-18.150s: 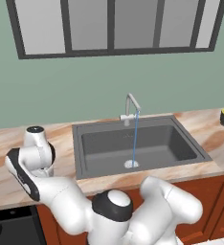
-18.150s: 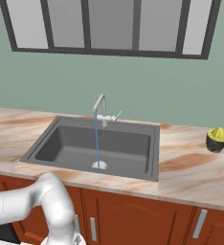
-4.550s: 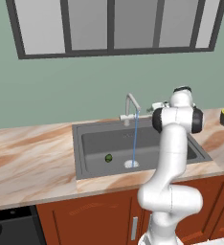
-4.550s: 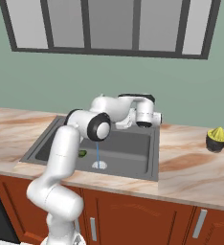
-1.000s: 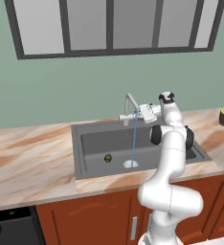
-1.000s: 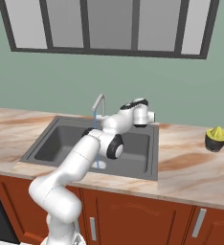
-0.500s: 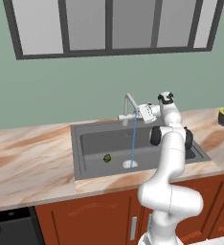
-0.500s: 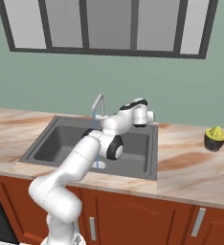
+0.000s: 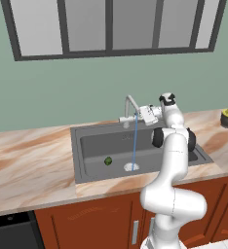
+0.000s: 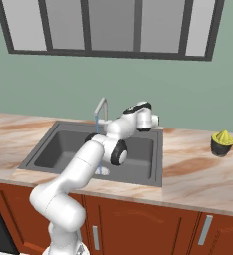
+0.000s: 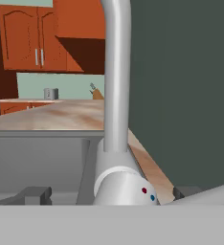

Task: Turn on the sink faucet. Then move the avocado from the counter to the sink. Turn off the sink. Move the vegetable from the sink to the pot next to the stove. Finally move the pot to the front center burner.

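Avocado (image 9: 107,161) lies in the sink basin (image 9: 96,146), left of the running water stream (image 9: 134,141); the step in hand, I judge, is shutting off the faucet (image 11: 116,95). My gripper (image 9: 146,114) sits right against the faucet base, fingertips (image 11: 35,195) spread either side and holding nothing. I should press the handle (image 11: 209,194) squarely, pushing slowly until flow stops.

green wall (image 9: 62,92), dark-framed window (image 9: 111,24), marble counter (image 9: 28,160), reddish wood cabinets (image 10: 153,224) below.
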